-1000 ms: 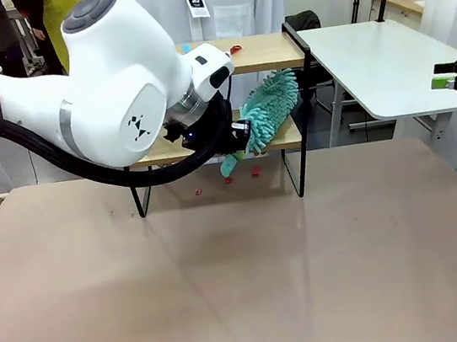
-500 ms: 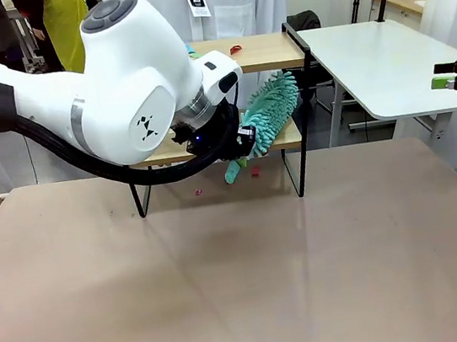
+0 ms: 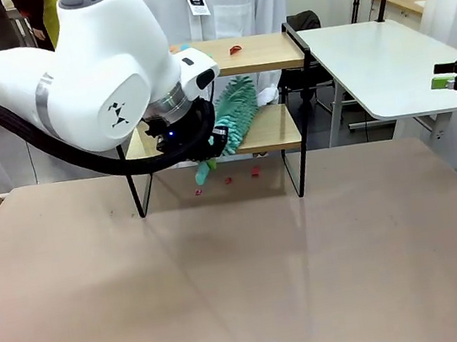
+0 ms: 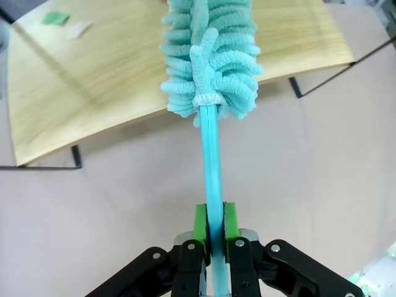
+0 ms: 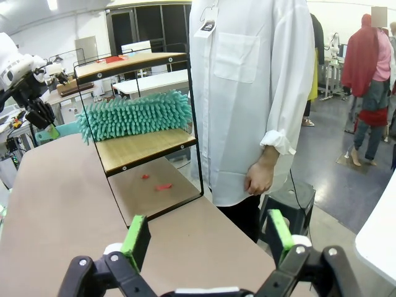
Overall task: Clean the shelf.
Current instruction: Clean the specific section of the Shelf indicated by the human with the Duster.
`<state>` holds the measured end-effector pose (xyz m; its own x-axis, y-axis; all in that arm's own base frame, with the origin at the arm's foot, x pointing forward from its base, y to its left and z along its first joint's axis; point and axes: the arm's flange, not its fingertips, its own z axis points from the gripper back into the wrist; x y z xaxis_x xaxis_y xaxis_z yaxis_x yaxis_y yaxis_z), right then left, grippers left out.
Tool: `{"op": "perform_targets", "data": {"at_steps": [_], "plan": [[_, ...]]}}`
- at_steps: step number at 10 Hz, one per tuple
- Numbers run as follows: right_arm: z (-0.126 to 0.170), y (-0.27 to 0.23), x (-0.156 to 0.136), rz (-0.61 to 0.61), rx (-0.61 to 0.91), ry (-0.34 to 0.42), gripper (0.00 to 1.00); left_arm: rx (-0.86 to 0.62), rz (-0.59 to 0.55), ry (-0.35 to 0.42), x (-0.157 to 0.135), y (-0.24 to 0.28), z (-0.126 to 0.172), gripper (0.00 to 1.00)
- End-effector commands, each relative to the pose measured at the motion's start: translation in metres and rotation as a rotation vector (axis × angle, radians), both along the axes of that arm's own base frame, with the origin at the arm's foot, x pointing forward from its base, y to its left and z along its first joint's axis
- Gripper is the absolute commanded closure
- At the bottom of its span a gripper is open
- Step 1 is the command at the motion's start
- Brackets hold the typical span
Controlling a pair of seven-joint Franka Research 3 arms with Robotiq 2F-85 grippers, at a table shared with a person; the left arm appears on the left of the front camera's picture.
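Left pincer (image 4: 210,232) is clamping its green pads (image 4: 199,221) narrowly on the thin teal handle (image 4: 210,154) of a fluffy teal duster (image 4: 210,49), gripping low on the stick and well back from the head. The duster head is lying across the lower board (image 3: 269,127) of the shelf (image 3: 293,38), between the two tiers. The shelf is standing at the far side of the desk (image 3: 245,288), directly ahead of the left arm. A green scrap (image 4: 55,17) and a white scrap (image 4: 80,28) are sitting near a far corner of the swept board. A red scrap (image 3: 234,49) is resting on the top board. More red scraps (image 5: 162,185) are lying on the desk beneath the shelf. Right pincer (image 5: 207,238) is hanging with its jaws spread wide and holding nothing, well apart from the shelf. A person (image 5: 247,93) in a white shirt is standing just behind the shelf.

Likely hazards, judged from this arrangement:
- **Twisting:** the long stick may pivot between the pads as the head drags on the wood.
- **Snagging:** the head may catch on a black frame upright, so the light shelf may slide or tip.
- **Collision:** the bulky left arm is working close to the shelf's left side and may knock it.
- **Scattering:** scraps pushed off the board may only join those already on the desk.
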<state>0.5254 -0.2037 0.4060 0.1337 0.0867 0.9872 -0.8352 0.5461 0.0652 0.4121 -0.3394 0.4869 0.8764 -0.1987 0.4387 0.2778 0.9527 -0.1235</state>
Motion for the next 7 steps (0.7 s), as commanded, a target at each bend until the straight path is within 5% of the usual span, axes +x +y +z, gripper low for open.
{"op": "perform_targets", "data": {"at_steps": [1,7], "plan": [[0.003,0.002,0.001,0.002,-0.004,-0.005,0.0,0.06,0.102,0.036,-0.006,0.007,0.0,0.87],[0.003,0.002,0.001,0.002,-0.004,-0.005,0.0,0.412,0.404,0.064,-0.038,0.065,0.01,0.87]]}}
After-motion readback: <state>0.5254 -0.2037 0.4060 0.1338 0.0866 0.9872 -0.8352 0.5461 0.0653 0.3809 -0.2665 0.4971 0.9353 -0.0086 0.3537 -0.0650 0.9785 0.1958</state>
